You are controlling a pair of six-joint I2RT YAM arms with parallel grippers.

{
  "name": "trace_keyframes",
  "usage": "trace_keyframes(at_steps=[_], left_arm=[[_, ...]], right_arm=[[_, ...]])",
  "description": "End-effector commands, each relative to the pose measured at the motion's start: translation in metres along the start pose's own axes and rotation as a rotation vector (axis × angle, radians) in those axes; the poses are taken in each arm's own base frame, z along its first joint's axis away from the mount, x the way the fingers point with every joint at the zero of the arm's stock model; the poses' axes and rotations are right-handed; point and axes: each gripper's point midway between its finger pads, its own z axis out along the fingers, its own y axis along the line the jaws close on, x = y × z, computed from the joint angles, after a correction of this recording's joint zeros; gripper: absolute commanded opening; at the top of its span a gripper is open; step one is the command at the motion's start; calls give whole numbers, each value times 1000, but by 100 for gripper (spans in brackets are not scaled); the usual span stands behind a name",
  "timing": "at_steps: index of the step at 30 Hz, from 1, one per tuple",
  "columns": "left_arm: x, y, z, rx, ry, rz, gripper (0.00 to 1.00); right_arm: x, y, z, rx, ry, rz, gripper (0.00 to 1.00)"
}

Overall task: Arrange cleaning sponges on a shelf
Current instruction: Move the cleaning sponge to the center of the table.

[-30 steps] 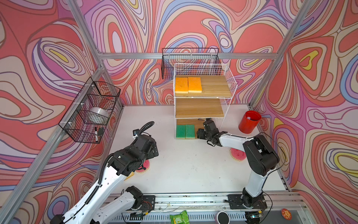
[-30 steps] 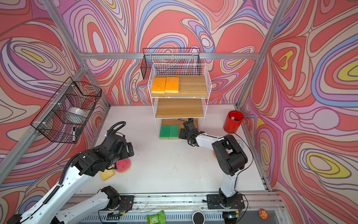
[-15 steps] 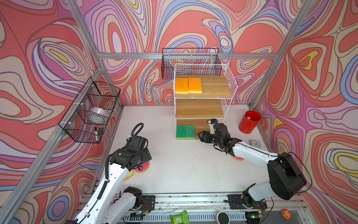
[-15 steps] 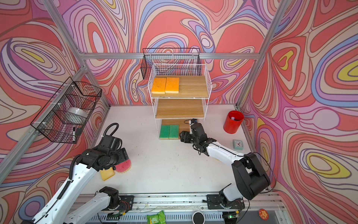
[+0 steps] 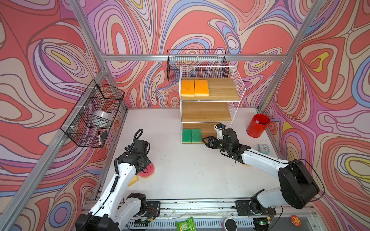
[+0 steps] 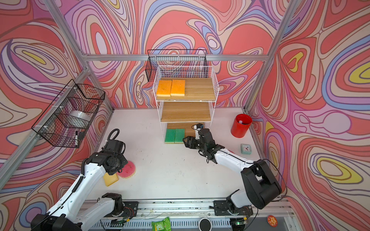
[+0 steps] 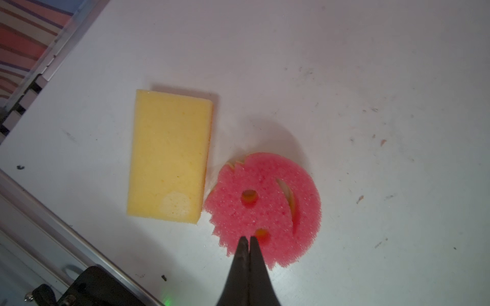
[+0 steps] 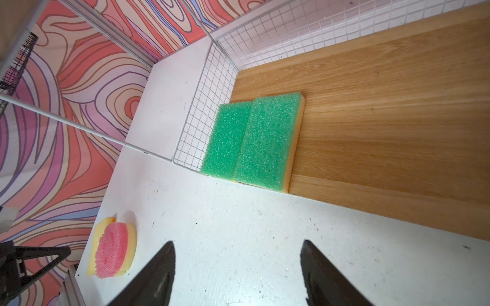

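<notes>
- Black wire basket (image 5: 94, 114) hangs on the left wall. A pale round item and a marker pen sit inside; any lettering is too small to read.
- Left gripper (image 7: 249, 239): clenched, its two fingers pressed tip to tip. The tips hover above the pink smiley sponge (image 7: 265, 206), next to one eye hole. No foam is nipped between them.
- Yellow sponge (image 7: 169, 156) lies flat on the white surface (image 7: 344, 79), yellow base up, with a thin orange line along one long edge. It is just beside the pink one, near the surface's left edge.
- Pink smiley sponge is face up, with two eye holes and a curved mouth slot. Yellow shows through the cuts.
- Green packet (image 5: 185, 225) lies on the front rail. Its print is not legible.
- Shelf (image 5: 206, 72) stands at the back of the surface, about the middle.
- Top board: two orange sponges (image 5: 187, 88) side by side and touching, at the left end.
- Bottom board: two green sponges (image 8: 267, 140) side by side and touching. The left one is against the mesh side, and both sit at the board's front edge.
- Right gripper (image 8: 237, 242): released, jaws wide apart, only bare surface seen between them. It hangs over the surface just in front of the bottom board, right of the green pair.
- Red cup (image 5: 258, 126) stands right of the shelf, with a small item inside.
- Mint clock (image 5: 263, 148) sits near the right wall. White face, numerals too small to read.
- Red round disc (image 5: 296, 220) lies at the front right corner. It carries a pale figure that cannot be read.
</notes>
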Motion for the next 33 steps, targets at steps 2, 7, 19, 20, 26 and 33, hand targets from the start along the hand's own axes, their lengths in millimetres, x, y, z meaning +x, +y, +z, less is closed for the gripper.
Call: trace_keyframes(at_steps=[2, 7, 19, 20, 26, 33], left_arm=[[-10, 15, 18, -72, -19, -87, 0], [-17, 26, 34, -104, -12, -127, 0], [4, 18, 69, -24, 69, -156, 0], [6, 16, 70, -9, 75, -158, 0], [23, 3, 71, 82, 112, -154, 0], [50, -24, 68, 153, 144, -65, 0]], right_arm=[[0, 13, -1, -51, -10, 1, 76], [3, 15, 2, -55, 0, -3, 76], [3, 15, 2, -59, 1, -10, 75], [3, 16, 2, -61, -2, -12, 75], [0, 20, -3, -70, -12, -27, 74], [2, 32, -1, -78, 14, -75, 74]])
